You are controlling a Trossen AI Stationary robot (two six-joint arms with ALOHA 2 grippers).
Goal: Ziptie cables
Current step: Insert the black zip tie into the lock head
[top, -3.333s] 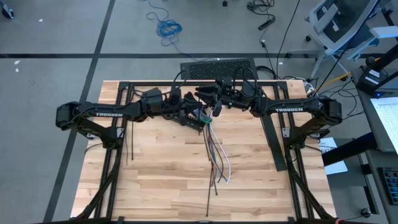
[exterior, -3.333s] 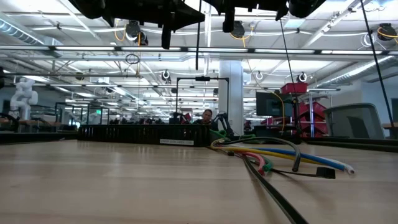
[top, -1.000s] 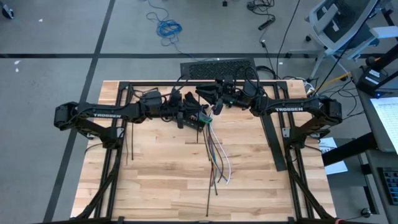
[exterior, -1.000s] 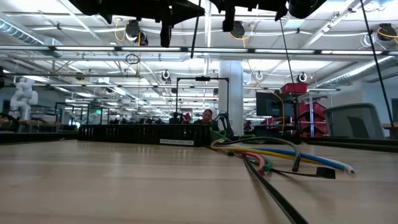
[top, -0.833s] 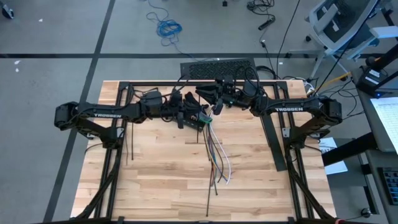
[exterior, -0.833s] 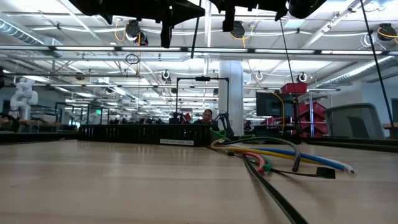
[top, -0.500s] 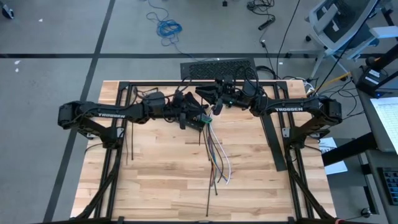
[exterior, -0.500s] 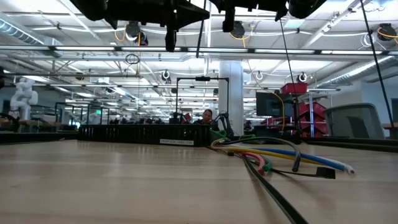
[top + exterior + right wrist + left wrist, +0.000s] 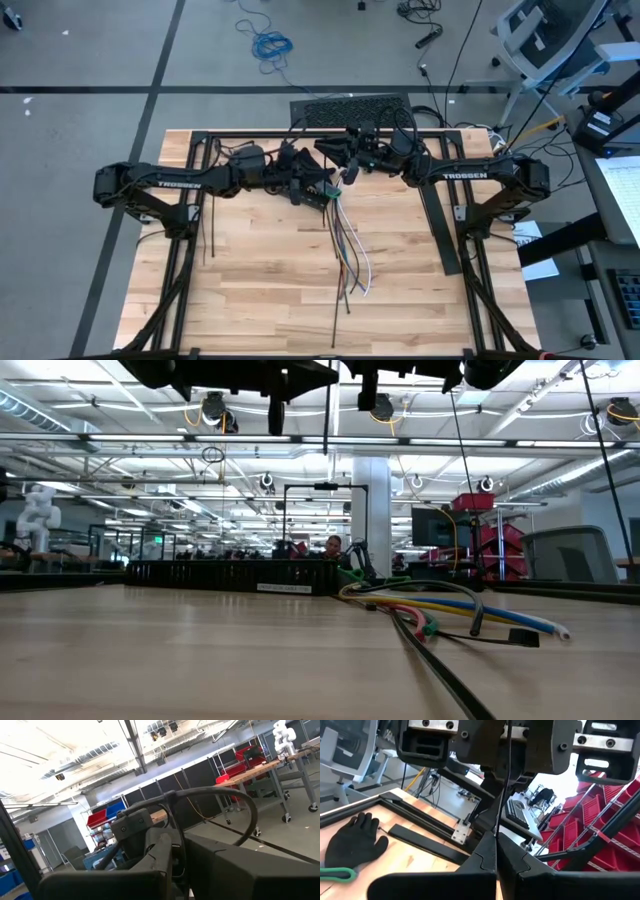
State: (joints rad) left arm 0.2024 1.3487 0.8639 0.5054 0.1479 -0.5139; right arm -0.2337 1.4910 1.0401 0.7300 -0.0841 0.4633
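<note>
The cables (image 9: 345, 245), coloured wires, lie spread on the wooden table, as the low view also shows (image 9: 450, 610). Their far ends lie below the two grippers. Both arms meet high above the table's far middle. My left gripper (image 9: 325, 190) (image 9: 496, 851) is shut on a thin dark ziptie (image 9: 508, 780). My right gripper (image 9: 343, 176) (image 9: 172, 857) faces it, shut on the same ziptie. One end of the ziptie hangs straight down (image 9: 327, 420). More zipties (image 9: 205, 230) lie at the table's left. My left gripper pinches the ziptie between its two fingers, which come level from the table's left. The strip (image 9: 496, 832) leaves the fingertips and runs up past the right gripper, clear of the table. My right gripper has a thin stretch of the ziptie (image 9: 176, 827) between its two fingers, coming roughly level from the table's right. Its own fingers hide the exact place of contact.
A long black flat strip (image 9: 440, 230) lies on the table's right part. A black glove (image 9: 355, 842) and a green wire (image 9: 335, 872) lie beside it. The black frame (image 9: 190, 135) runs round the table. A black mesh panel sits beyond the far edge.
My left gripper has shifted a little toward the table's right, closer to the right gripper. The ziptie's hanging end, slanted a second ago, now hangs upright. The cables have not moved.
</note>
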